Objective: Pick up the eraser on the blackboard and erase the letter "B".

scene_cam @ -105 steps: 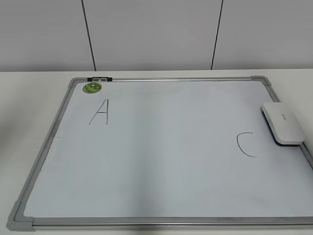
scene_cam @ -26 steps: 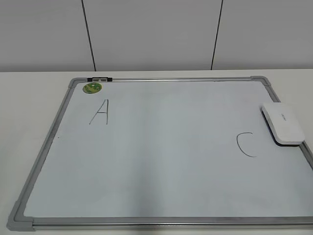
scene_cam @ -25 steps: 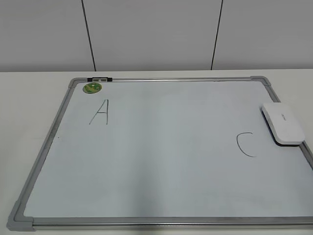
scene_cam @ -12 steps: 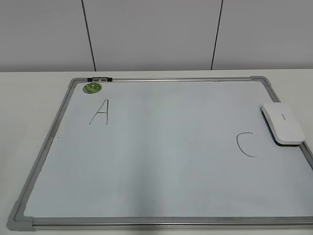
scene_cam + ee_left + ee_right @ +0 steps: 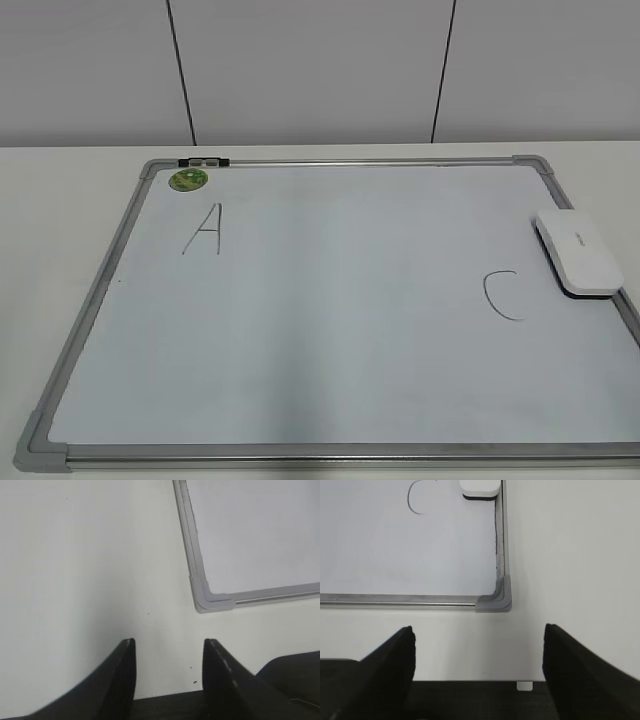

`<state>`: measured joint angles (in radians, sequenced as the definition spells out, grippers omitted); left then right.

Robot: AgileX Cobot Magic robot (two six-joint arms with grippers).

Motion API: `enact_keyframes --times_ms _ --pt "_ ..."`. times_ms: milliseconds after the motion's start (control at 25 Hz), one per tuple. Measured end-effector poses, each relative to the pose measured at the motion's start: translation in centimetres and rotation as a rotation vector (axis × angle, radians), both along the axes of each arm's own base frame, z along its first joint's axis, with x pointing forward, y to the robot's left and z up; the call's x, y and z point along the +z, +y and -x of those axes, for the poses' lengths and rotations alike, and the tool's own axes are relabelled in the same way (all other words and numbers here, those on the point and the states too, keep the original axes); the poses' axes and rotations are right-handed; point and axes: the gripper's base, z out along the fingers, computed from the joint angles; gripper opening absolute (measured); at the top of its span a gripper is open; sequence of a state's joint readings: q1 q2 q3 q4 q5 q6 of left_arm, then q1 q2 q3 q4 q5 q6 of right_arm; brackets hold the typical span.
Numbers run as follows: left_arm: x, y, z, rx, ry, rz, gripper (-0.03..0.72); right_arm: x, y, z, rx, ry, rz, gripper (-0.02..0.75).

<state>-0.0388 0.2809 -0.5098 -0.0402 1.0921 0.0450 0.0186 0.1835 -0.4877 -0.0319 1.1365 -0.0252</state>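
Oddly, no "B" shows on the blackboard (image 5: pixel 330 330); only an A (image 5: pixel 203 229) and a C (image 5: pixel 502 295), so a careless wipe could take the C beside the eraser (image 5: pixel 579 252). That white rounded block with its dark underside lies on the board's right edge. Both grippers, left (image 5: pixel 169 672) and right (image 5: pixel 477 662), hang open, empty, off the board's near corners.

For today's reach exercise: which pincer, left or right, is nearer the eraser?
Right. The right pincer hovers off the blackboard's near right corner, with the eraser ahead along that edge. The left pincer sits off the near left corner, with the eraser out of its view.
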Motion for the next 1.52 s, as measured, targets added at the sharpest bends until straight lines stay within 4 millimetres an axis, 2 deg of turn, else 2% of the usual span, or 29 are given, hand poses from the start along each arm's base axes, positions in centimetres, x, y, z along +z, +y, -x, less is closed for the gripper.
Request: enact_keyframes --times_ms 320,440,1520 --pt "0.4 0.1 3.4 0.009 -0.217 0.007 0.313 0.1 0.0 2.8 -0.028 -0.192 -0.001 0.587" --pt "0.4 0.2 4.1 0.009 -0.263 0.009 0.302 0.1 0.0 2.9 -0.030 -0.198 -0.001 0.587" --pt "0.3 0.1 4.2 0.032 -0.263 0.006 0.264 0.1 0.0 2.9 -0.032 -0.196 -0.001 0.587"
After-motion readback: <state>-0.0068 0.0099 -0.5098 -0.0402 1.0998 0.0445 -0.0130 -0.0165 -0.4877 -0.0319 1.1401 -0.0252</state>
